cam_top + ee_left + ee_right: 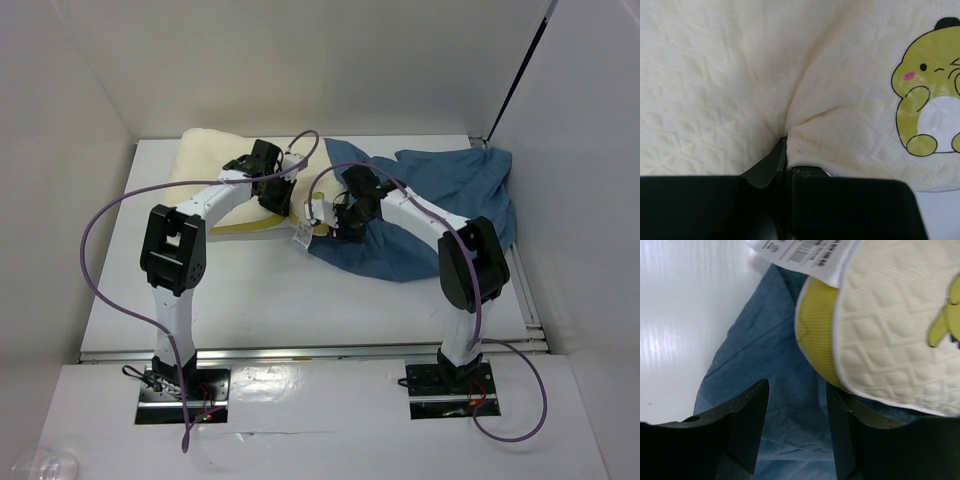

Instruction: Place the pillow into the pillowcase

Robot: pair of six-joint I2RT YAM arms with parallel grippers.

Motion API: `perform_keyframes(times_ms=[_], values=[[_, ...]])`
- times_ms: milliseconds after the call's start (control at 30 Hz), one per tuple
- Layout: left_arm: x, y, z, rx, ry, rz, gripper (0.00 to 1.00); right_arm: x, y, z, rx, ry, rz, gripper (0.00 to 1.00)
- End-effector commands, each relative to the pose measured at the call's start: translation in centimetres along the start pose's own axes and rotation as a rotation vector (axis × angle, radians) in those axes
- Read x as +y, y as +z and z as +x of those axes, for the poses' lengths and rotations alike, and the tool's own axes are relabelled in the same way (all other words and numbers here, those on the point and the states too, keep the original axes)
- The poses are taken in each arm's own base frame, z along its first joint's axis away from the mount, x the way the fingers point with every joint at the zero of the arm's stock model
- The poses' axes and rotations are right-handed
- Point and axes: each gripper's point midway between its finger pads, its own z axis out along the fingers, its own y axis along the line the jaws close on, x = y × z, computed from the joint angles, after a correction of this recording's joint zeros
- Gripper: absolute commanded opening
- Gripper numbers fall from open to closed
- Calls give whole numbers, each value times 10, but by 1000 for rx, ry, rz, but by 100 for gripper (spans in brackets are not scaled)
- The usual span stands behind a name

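The pillow [205,160], cream and quilted, lies flat on the far-left part of the white table [260,300]. Its far edge sits near the back wall [330,70], and its near-right corner rests on the edge of the pillowcase [450,175]. The left gripper [786,150] is clenched on a fold of the pillow's top cloth, with creases puckering toward the pinch. A yellow-green cartoon emblem [929,100] sits just right of that fold.

At the pillow's near-right corner a yellow side band [817,335] shows, and a white printed tag [800,250] hangs out over the table. The right gripper [797,410] hovers just beside that corner, jaws spread and grasping nothing, with blue cloth beneath them. One finger lies close under the pillow's edge.

The pillowcase spreads wrinkled to the right of the pillow and reaches the table's right edge. Where its opening lies cannot be told. A broad strip of white tabletop runs between the pillow and the arm bases [183,385]. Only a narrow margin separates the pillow from the left wall [60,200].
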Motion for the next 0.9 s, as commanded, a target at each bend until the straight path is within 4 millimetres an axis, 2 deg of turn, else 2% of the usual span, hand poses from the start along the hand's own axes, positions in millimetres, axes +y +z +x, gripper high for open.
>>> perform_keyframes(times_ms=[0,133,233,400,467,533,667,767,867], values=[[0,-13,-3,-14,-38,-3,0,15,-9,-6,-12,-66,-59,57],[0,-9,-6,-15,-47,7,0,28,-14,2,8,-84,-61,59],[-1,-4,-9,-17,-47,16,0,29,-12,10,13,-85,-35,59],[-1,-2,-10,-8,-50,26,0,20,-7,5,-3,-43,20,60],[-1,-2,-10,-8,-50,26,0,10,-1,7,-8,-26,85,60],[-1,-2,-10,-8,-41,26,0,-4,-7,-4,-47,-3,155,60],[-2,-1,-4,10,-45,29,0,-12,-16,-22,-111,-8,216,60],[-2,-1,-4,10,-45,29,0,-15,-15,-20,-109,-3,238,61],[-3,-1,-5,9,-45,38,0,-13,-3,-13,-74,-3,217,61]])
